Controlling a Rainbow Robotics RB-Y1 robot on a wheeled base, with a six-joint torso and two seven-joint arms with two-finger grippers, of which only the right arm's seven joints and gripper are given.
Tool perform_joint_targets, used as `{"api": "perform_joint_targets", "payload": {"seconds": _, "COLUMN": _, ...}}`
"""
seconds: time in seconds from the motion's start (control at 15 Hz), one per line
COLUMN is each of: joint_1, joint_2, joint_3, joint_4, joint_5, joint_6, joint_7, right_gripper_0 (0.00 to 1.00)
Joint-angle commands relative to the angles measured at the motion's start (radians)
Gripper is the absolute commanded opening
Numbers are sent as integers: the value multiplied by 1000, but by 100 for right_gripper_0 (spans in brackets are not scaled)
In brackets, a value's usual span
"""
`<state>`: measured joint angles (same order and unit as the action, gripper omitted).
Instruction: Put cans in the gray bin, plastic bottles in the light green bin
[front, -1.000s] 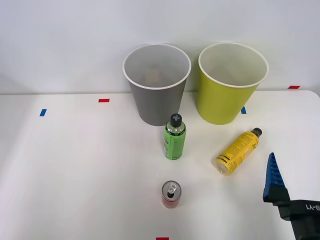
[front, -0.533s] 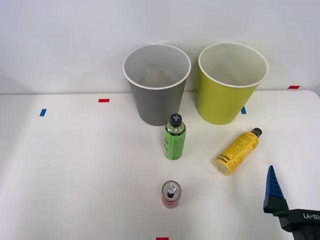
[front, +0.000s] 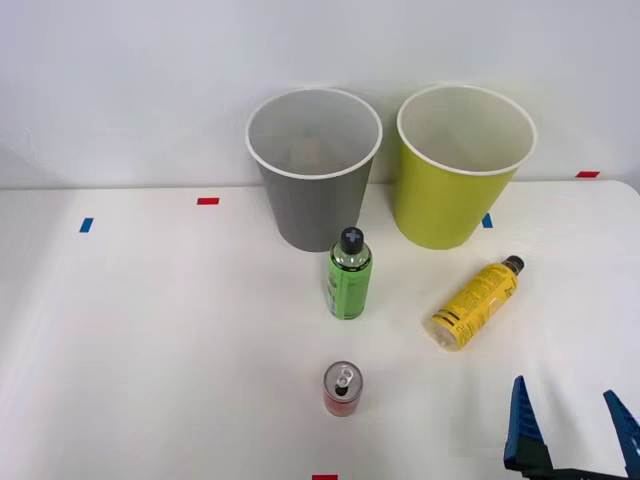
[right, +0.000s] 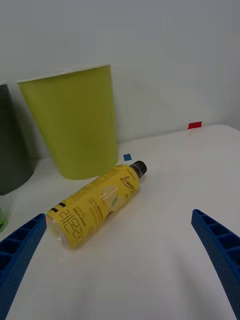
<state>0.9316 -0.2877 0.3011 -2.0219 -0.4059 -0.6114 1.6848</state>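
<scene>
I'm lining up my wide-open, empty right gripper on the lying yellow bottle at eleven o'clock, aiming to straddle its body crosswise.

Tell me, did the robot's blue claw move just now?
Yes. The right gripper came down toward the lying yellow bottle, which stayed put. Both jaws now show, spread apart.

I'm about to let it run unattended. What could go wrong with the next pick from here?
The yellow bottle lies on its side, so it may roll away as the open jaws of the right gripper close. Its cap end lies close to the light green bin, which a clumsy lift could knock. The green bottle stands upright nearby and may topple if swept.
</scene>
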Motion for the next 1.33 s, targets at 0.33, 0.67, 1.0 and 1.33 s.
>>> {"api": "perform_joint_targets", "payload": {"seconds": 0.33, "joint_1": -13, "joint_2": -62, "joint_3": 78, "joint_4": 167, "joint_5": 28, "joint_6": -225, "joint_7": 75, "right_gripper_0": 100}}
{"api": "perform_joint_targets", "payload": {"seconds": 0.67, "joint_1": -5, "joint_2": -68, "joint_3": 136, "joint_4": 193, "joint_5": -36, "joint_6": -261, "joint_7": 251, "right_gripper_0": 100}}
{"api": "perform_joint_targets", "payload": {"seconds": 1.0, "joint_1": -4, "joint_2": -73, "joint_3": 178, "joint_4": 193, "joint_5": -87, "joint_6": -260, "joint_7": 317, "right_gripper_0": 100}}
{"api": "perform_joint_targets", "payload": {"seconds": 1.33, "joint_1": -4, "joint_2": -73, "joint_3": 174, "joint_4": 193, "joint_5": -85, "joint_6": -260, "joint_7": 319, "right_gripper_0": 100}}
